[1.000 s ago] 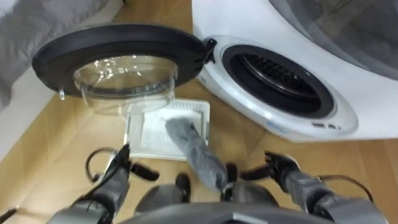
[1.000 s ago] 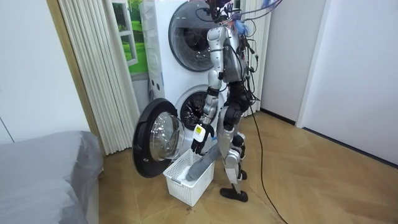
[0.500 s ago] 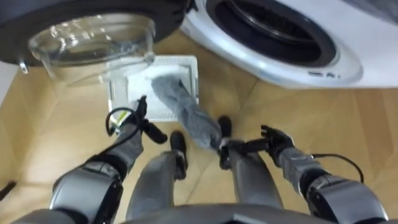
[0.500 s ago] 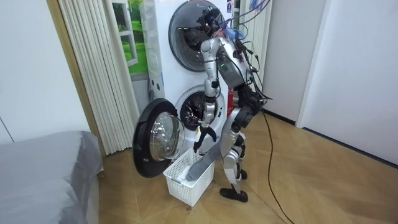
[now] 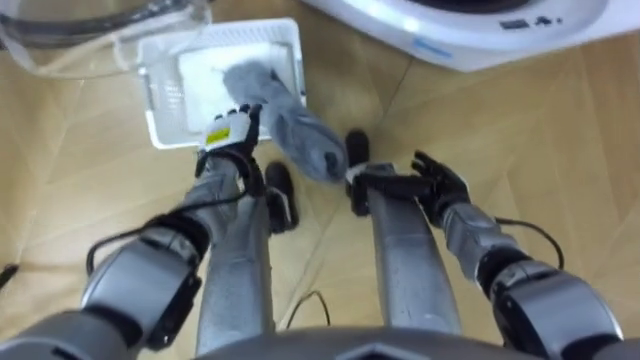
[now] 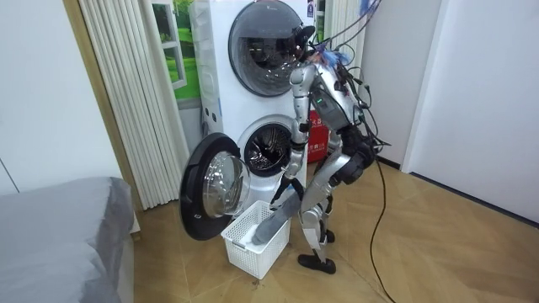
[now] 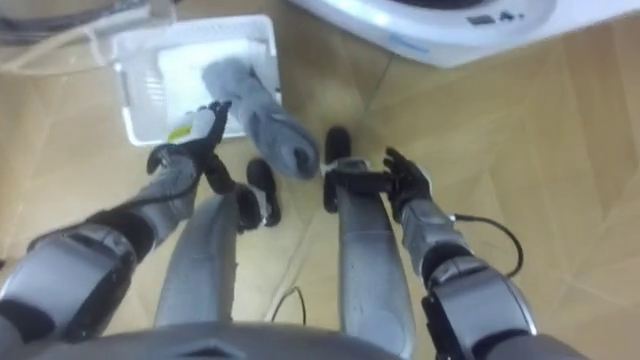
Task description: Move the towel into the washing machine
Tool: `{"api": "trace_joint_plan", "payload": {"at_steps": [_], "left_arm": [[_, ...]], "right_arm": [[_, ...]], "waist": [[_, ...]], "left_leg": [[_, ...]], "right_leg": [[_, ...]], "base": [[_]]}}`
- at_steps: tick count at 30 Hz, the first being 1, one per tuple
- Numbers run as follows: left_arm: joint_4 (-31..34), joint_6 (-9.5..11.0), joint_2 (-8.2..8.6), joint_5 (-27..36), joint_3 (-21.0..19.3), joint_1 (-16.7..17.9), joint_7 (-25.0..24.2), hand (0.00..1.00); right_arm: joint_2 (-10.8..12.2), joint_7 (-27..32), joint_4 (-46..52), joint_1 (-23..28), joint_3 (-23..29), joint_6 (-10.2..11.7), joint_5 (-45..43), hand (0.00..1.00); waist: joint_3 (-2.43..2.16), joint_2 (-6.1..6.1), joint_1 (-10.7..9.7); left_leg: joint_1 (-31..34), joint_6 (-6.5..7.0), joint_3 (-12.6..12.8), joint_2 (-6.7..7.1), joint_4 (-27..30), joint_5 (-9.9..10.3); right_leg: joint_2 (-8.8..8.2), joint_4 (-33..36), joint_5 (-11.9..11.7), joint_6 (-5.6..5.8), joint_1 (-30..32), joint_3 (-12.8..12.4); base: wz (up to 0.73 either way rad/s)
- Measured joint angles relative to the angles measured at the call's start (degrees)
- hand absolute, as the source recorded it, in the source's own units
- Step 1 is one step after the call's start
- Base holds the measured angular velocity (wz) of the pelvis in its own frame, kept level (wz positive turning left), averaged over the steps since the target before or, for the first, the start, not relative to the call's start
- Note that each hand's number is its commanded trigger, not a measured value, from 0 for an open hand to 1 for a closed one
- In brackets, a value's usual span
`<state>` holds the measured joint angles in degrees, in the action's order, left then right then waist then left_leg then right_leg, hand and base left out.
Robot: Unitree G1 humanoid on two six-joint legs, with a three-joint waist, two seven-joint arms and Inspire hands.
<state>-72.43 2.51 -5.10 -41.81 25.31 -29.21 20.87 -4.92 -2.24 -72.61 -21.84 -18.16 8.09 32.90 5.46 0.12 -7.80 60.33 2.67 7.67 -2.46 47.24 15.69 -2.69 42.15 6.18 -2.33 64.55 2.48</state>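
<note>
It has bent lower, left hand (image 5: 231, 148) and right hand (image 5: 436, 183) both splayed, the grey cloth towel (image 5: 296, 132) just beside the left fingers, not yet grasped.

— What is seen underfoot?
— A floor (image 6: 438, 244) of light wooden boards, laid at angles to one another, is shown throughout.
— How is the room enclosed?
— Plain white walls (image 6: 493, 93) are seen at the room view's right. At its left, pale pleated curtains (image 6: 126, 101) are hung down to the floor, and what looks like a window (image 6: 179, 42) with greenery is glimpsed beside them.
— Is furniture shown?
— A bed (image 6: 59, 244) covered in grey is placed in the lower left corner.
</note>
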Motion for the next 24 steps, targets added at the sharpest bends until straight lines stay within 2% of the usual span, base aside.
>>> {"api": "trace_joint_plan", "payload": {"at_steps": [3, 7, 13, 21, 22, 23, 24], "left_arm": [[0.0, 0.5, -0.07, -0.8, 1.4, -0.3, 0.6, 0.0], [0.1, 0.5, -0.16, -1.7, 1.9, -2.0, 1.3, 0.0], [0.6, 0.5, -0.69, -6.3, 3.0, -3.3, 2.9, 0.0], [0.6, 1.3, -1.62, -6.6, 3.7, -5.7, 5.9, 0.0], [0.6, 1.6, -1.96, -6.6, 4.2, -6.0, 6.2, 0.06], [0.6, 1.7, -2.08, -6.7, 4.3, -6.1, 6.3, 0.51], [0.6, 1.8, -2.21, -6.6, 4.3, -6.2, 6.5, 0.72]], "right_arm": [[-0.4, -0.9, 1.2, 0.0, -0.8, 1.0, 0.7, 0.0], [-1.0, -3.4, 2.4, -0.6, -1.0, 3.3, 1.2, 0.0], [-1.4, -4.2, 4.5, -0.6, -3.7, 4.8, 5.1, 0.0], [-1.3, -4.2, 6.1, -0.8, -4.9, 5.8, 5.1, 0.0], [-1.4, -4.2, 6.2, -0.8, -4.9, 6.2, 5.1, 0.0], [-1.4, -4.2, 6.3, -0.8, -4.9, 6.3, 5.1, 0.0], [-1.4, -4.2, 6.6, -0.8, -5.0, 6.3, 5.1, 0.0]], "waist": [[0.0, 0.0, -0.1], [-0.02, 0.0, -1.2], [-0.05, -0.07, -2.9], [-0.04, -0.12, -4.4], [-0.04, -0.13, -4.5], [-0.04, -0.13, -4.6], [-0.03, -0.14, -4.7]], "left_leg": [[2.6, -0.18, 0.0, -0.98, 3.0, 1.0], [6.9, -0.36, 0.1, -1.68, 7.8, 2.5], [10.1, -0.45, 0.0, -2.22, 11.4, 3.8], [12.3, -0.54, -0.1, -3.15, 14.3, 5.2], [12.6, -0.54, -0.1, -3.16, 14.3, 5.2], [12.8, -0.54, -0.1, -3.16, 14.3, 5.2], [13.0, -0.53, 0.0, -3.19, 14.3, 5.3]], "right_leg": [[0.77, 1.9, 0.0, -0.42, 2.3, 0.1], [1.12, 6.8, 1.1, -0.6, 6.9, -0.2], [1.82, 10.0, 2.2, -1.02, 10.2, -0.6], [2.79, 11.8, 2.7, -1.16, 12.3, -0.6], [2.8, 11.8, 2.7, -1.16, 12.7, -0.6], [2.8, 11.8, 2.7, -1.16, 12.8, -0.6], [2.87, 11.8, 2.7, -1.14, 13.0, -0.6]], "base": [[-0.13], [-0.04], [-0.05], [-0.08], [0.0], [0.0], [0.0]]}}
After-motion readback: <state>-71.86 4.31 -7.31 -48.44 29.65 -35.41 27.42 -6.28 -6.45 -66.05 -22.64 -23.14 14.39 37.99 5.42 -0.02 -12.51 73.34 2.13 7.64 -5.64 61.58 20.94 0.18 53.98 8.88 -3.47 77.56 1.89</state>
